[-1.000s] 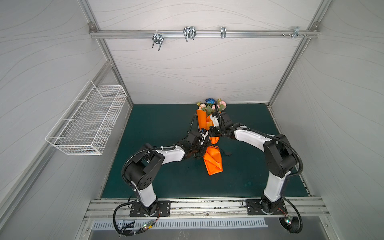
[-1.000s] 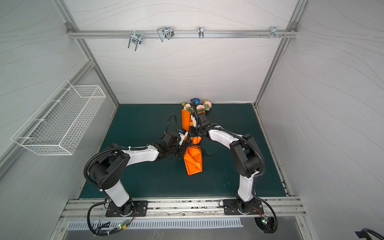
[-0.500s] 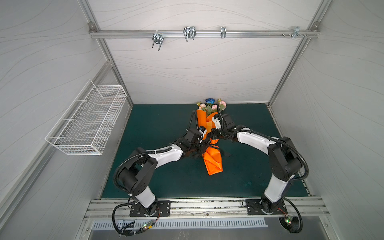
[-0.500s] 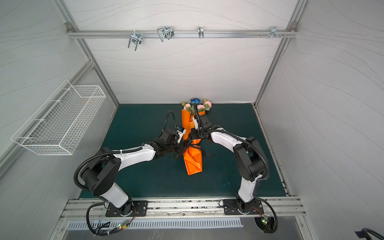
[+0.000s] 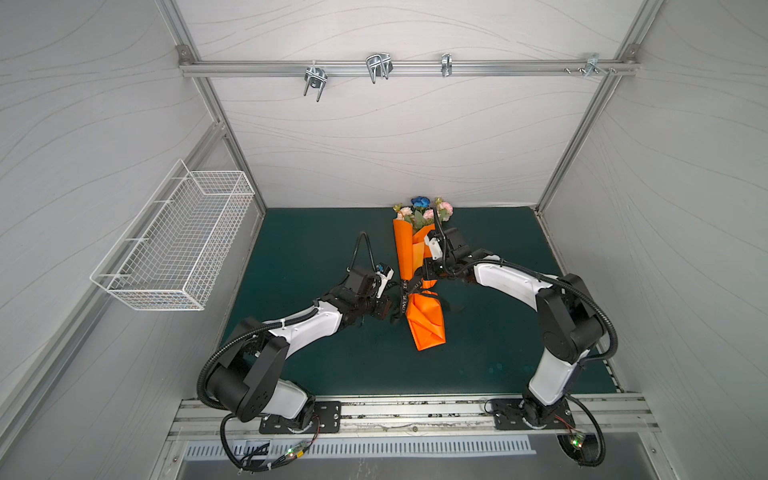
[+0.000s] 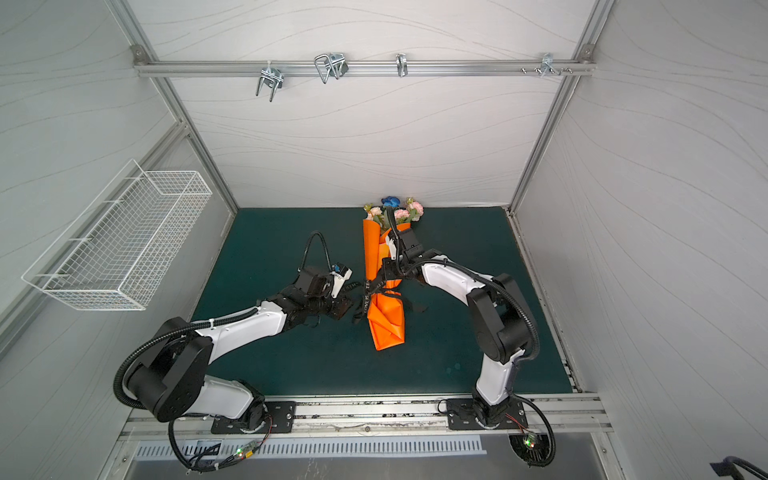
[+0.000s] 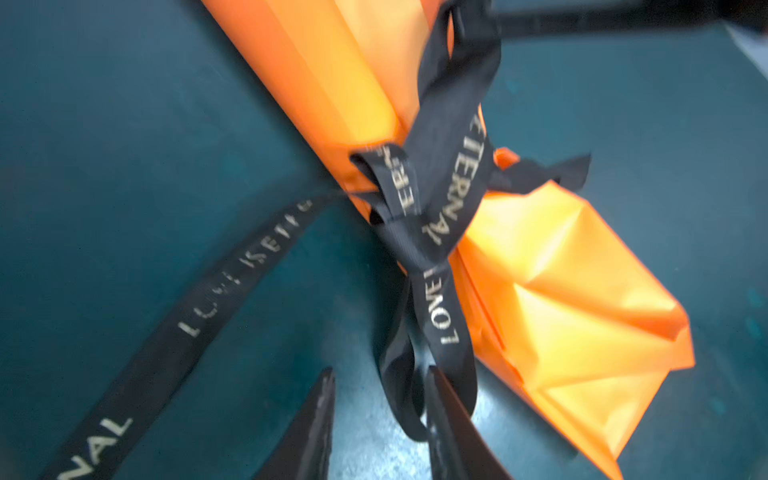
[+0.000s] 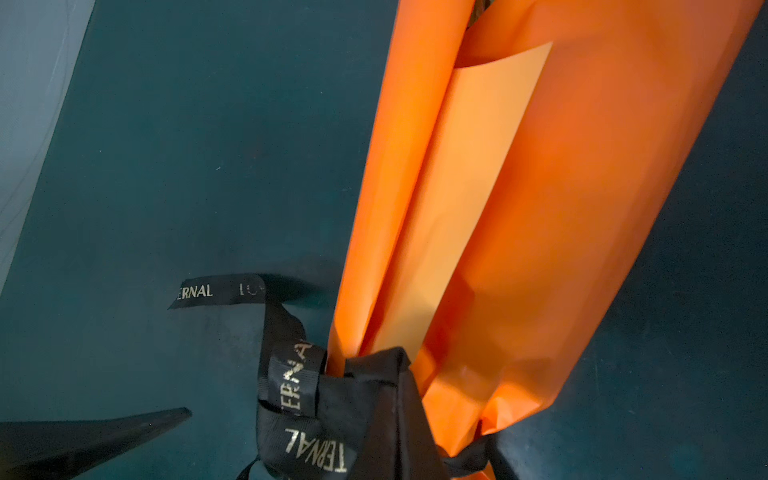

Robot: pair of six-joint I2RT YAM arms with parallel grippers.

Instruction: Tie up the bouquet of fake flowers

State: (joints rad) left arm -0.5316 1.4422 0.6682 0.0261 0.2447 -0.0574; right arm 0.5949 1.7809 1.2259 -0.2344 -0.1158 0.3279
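Observation:
The bouquet of fake flowers (image 5: 422, 210) (image 6: 392, 210) lies on the green mat, its stems hidden inside an orange paper wrap (image 5: 405, 253) (image 7: 332, 83) (image 8: 519, 208). A black lettered ribbon (image 5: 409, 286) (image 6: 368, 291) (image 7: 436, 199) (image 8: 307, 415) is knotted round the wrap's narrow waist. My left gripper (image 5: 386, 309) (image 6: 349, 309) (image 7: 380, 372) stands just left of the knot, jaws apart. A hanging ribbon loop (image 7: 407, 395) touches one of its fingers. My right gripper (image 5: 422, 276) (image 6: 380, 276) is at the knot from the right, shut on the ribbon.
One ribbon tail (image 7: 208, 307) trails over the mat (image 5: 311, 249) to the left of the wrap. A white wire basket (image 5: 178, 241) hangs on the left wall. A metal rail with hooks (image 5: 374, 68) crosses the back wall high up.
My left gripper was shut at the knot; it has let go, opened and drawn back toward the near left. The right gripper has stayed at the knot.

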